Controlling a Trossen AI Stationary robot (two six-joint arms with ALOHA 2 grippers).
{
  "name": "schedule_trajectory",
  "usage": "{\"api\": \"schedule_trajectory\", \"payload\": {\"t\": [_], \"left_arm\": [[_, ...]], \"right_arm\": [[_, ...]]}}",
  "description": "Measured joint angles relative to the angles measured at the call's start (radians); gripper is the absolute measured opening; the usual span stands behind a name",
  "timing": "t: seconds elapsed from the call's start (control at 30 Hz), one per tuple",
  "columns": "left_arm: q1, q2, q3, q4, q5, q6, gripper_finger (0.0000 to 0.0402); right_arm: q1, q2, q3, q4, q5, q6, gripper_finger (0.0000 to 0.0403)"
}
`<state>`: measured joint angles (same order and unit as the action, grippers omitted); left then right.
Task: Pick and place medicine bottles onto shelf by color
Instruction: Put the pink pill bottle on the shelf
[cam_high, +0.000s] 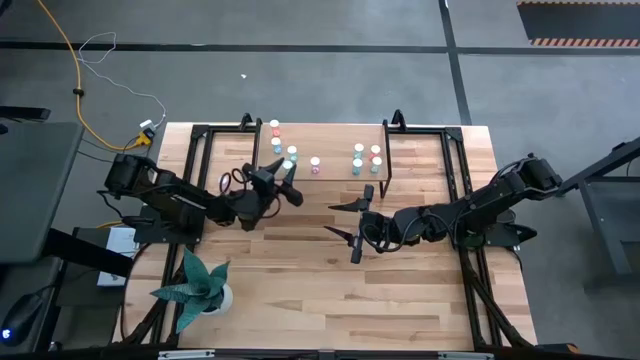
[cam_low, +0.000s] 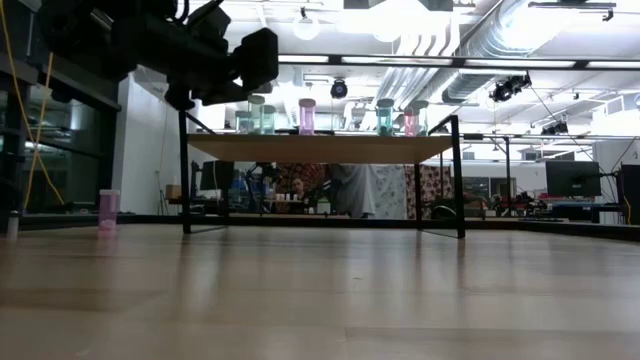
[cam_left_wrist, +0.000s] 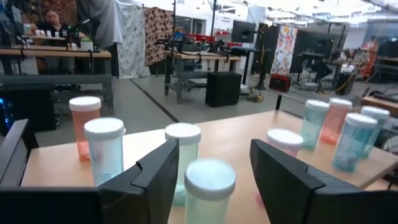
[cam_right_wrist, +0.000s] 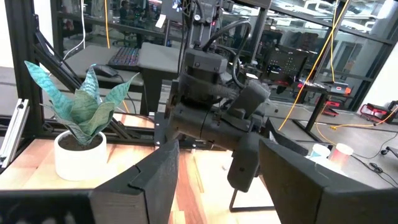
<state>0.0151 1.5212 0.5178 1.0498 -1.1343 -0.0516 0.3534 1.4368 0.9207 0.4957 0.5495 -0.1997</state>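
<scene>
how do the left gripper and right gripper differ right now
The left gripper is at the shelf, its fingers straddling a teal bottle standing there; the right gripper hovers over bare table, short of the shelf. The left gripper points toward the bottles, while the right gripper points across at the left arm and the potted plant. Both have their fingers spread open, and neither holds anything.

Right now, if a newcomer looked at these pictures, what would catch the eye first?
Probably the small shelf at the table's far edge, with white-capped medicine bottles in pink, orange and teal standing on it. The left gripper is at the shelf's left part, its fingers open around a teal bottle. The right gripper waits open over the table's middle, and a potted plant stands at the near left.
</scene>
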Motion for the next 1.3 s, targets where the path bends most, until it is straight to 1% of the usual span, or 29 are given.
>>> {"api": "schedule_trajectory", "payload": {"t": [0.13, 0.37, 0.5, 0.73, 0.83, 0.93, 1.03, 1.1, 1.23, 1.3], "left_arm": [[-0.002, 0.001, -0.001, 0.091, 0.000, 0.083, 0.0198], [-0.003, 0.001, -0.001, 0.166, 0.000, 0.176, 0.0218], [-0.022, -0.005, 0.000, 0.206, 0.002, 0.218, 0.0227], [-0.094, -0.084, 0.001, 0.211, 0.001, 0.338, 0.0228], [-0.140, -0.142, 0.001, 0.206, 0.001, 0.409, 0.0228], [-0.203, -0.218, 0.001, 0.197, 0.001, 0.514, 0.0228], [-0.275, -0.316, 0.002, 0.148, -0.011, 0.629, 0.0228], [-0.317, -0.390, 0.002, 0.076, -0.048, 0.675, 0.0228], [-0.365, -0.543, 0.002, -0.121, -0.145, 0.702, 0.0227], [-0.372, -0.615, 0.019, -0.252, -0.202, 0.695, 0.0227]], "right_arm": [[0.000, 0.000, 0.000, 0.000, 0.000, 0.000, 0.0211], [0.000, 0.000, 0.000, 0.000, 0.000, 0.000, 0.0211], [0.000, 0.000, 0.000, 0.000, 0.000, 0.000, 0.0211], [0.000, 0.000, 0.000, 0.000, 0.000, 0.000, 0.0211], [0.000, 0.000, 0.000, 0.000, 0.000, 0.000, 0.0211], [0.000, 0.000, 0.000, 0.000, 0.000, 0.000, 0.0211], [0.000, 0.000, 0.000, 0.000, 0.000, 0.000, 0.0211], [0.000, 0.000, 0.000, 0.000, 0.000, 0.000, 0.0211], [0.000, 0.000, 0.000, -0.001, 0.000, 0.000, 0.0211], [0.000, 0.000, 0.000, -0.001, 0.000, 0.000, 0.0211]]}}
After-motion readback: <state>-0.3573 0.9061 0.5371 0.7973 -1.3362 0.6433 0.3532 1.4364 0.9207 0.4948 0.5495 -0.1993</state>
